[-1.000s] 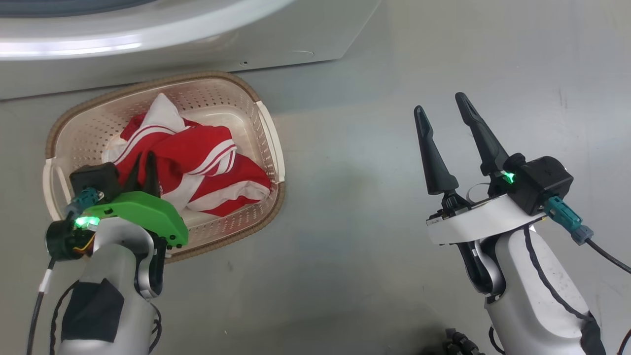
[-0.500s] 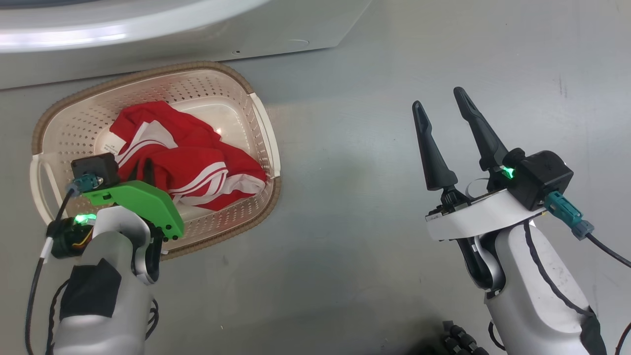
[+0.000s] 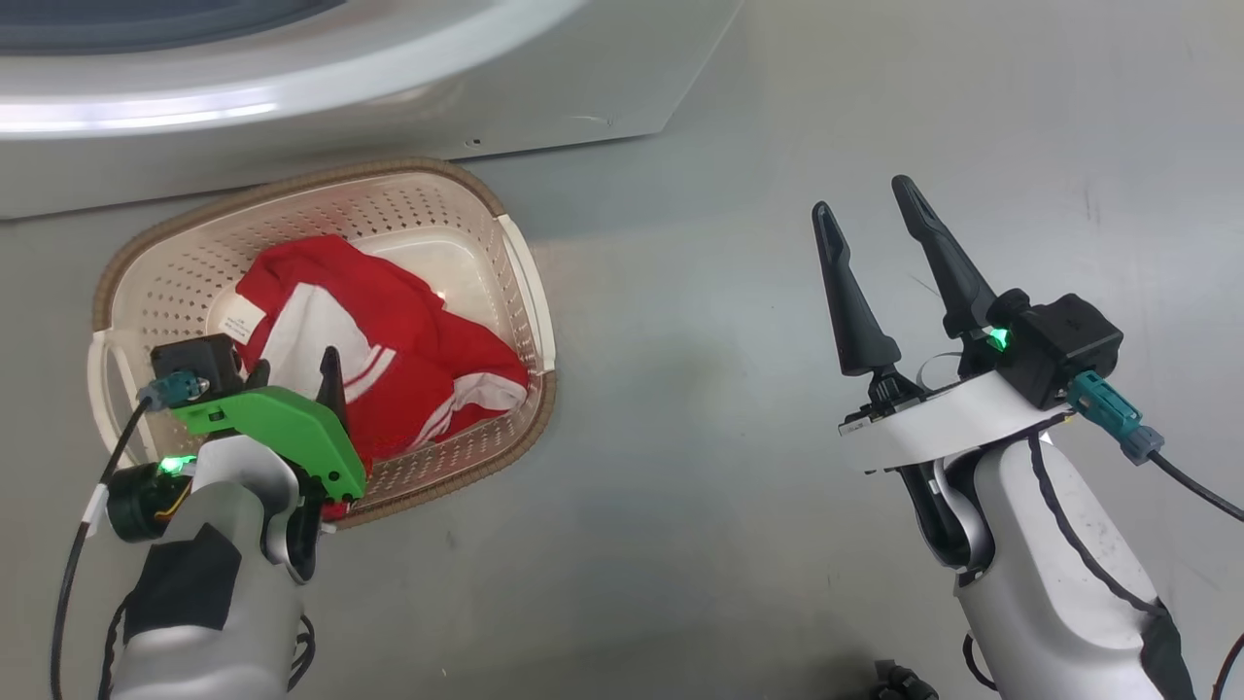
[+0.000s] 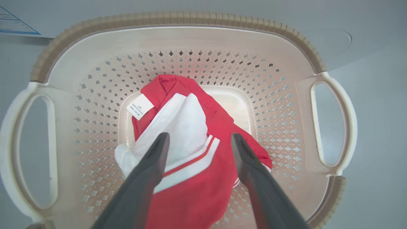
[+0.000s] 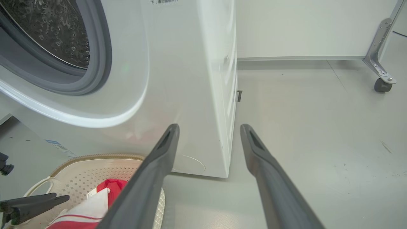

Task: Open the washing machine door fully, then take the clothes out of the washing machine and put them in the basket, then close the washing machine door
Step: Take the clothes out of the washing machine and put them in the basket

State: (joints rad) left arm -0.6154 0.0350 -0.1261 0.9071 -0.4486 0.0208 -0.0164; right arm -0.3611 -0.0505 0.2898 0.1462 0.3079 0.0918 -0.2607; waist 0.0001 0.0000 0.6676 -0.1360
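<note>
1. Left gripper (image 4: 199, 137) hung over the near half of the basket (image 3: 292, 190), pointing down into it. Jaws stood apart with nothing clamped; the wrist view could not settle whether the fingertips (image 4: 162, 143) touched cloth.
2. Right gripper (image 3: 864, 196) was poised over bare grey floor (image 3: 680, 408), well to the right of the basket. Jaws apart and empty.
3. The clothes (image 4: 190, 178) lay heaped on the basket's floor: red fabric, a broad white panel and white stripes. A small white label (image 4: 140, 106) sat at the far left of the heap. All but a bit of red cloth over the near edge lay inside the rim.
4. The basket stood on the floor just in front of the washing machine (image 5: 190, 79), white handles to left and right.
5. In the right wrist view the machine's opening showed its grey gasket (image 5: 98, 57) and the steel drum (image 5: 47, 25) behind it. A blue sticker (image 5: 57, 144) sat low on the front.
6. Farthest off, a pale wall and a metal leg on a caster (image 5: 380, 85).
</note>
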